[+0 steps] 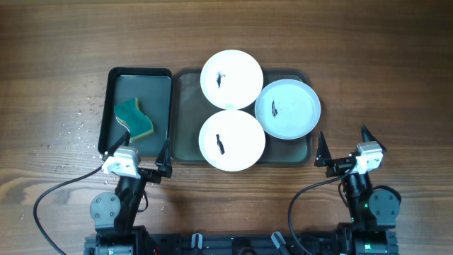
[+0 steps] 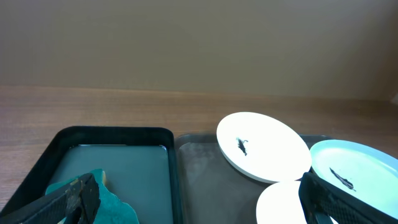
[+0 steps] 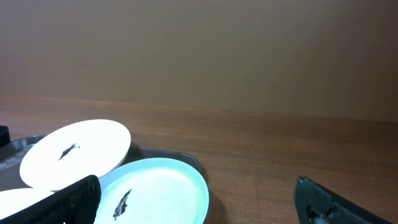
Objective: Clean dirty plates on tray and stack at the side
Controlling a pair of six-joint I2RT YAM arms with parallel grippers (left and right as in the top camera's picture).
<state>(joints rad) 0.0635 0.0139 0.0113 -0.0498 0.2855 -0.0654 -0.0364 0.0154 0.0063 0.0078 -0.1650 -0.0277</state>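
Three smudged white plates (image 1: 232, 79) lay on the grey-green tray (image 1: 185, 113) on the bench (image 1: 56, 57), ahead of the left gripper (image 1: 136, 147) and right gripper (image 1: 343, 134), both wide open and empty.

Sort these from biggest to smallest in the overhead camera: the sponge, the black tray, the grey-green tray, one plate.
1. grey-green tray
2. black tray
3. plate; all three look the same size
4. sponge
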